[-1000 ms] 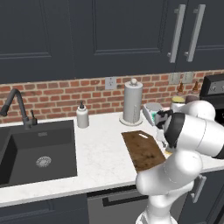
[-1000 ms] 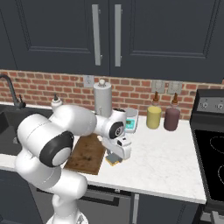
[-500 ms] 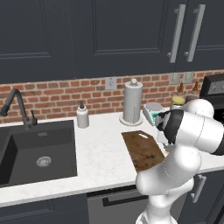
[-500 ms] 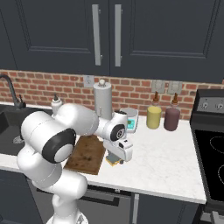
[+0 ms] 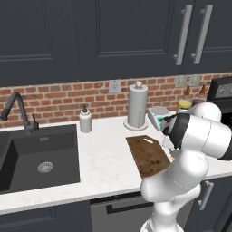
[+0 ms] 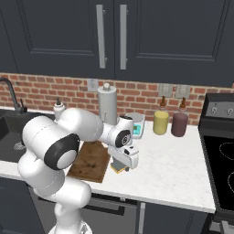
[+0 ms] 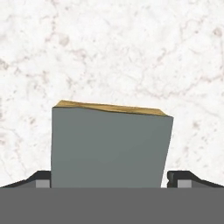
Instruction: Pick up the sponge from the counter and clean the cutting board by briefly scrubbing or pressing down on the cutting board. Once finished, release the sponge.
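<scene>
Sponge (image 7: 109, 146) is straddled by gripper (image 7: 109, 179), jaws spread either side, not yet clamped; board (image 6: 91, 160) lies just left, near worktop (image 7: 109, 52) front edge.

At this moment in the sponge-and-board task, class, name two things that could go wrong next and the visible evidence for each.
1. The gripper straddles the sponge, one fingertip showing at each side; whether the jaws have closed cannot be told, so lifting now might leave it behind.
2. The sponge sits on the counter just beyond the cutting board's edge, so carrying it low could catch that edge.
</scene>
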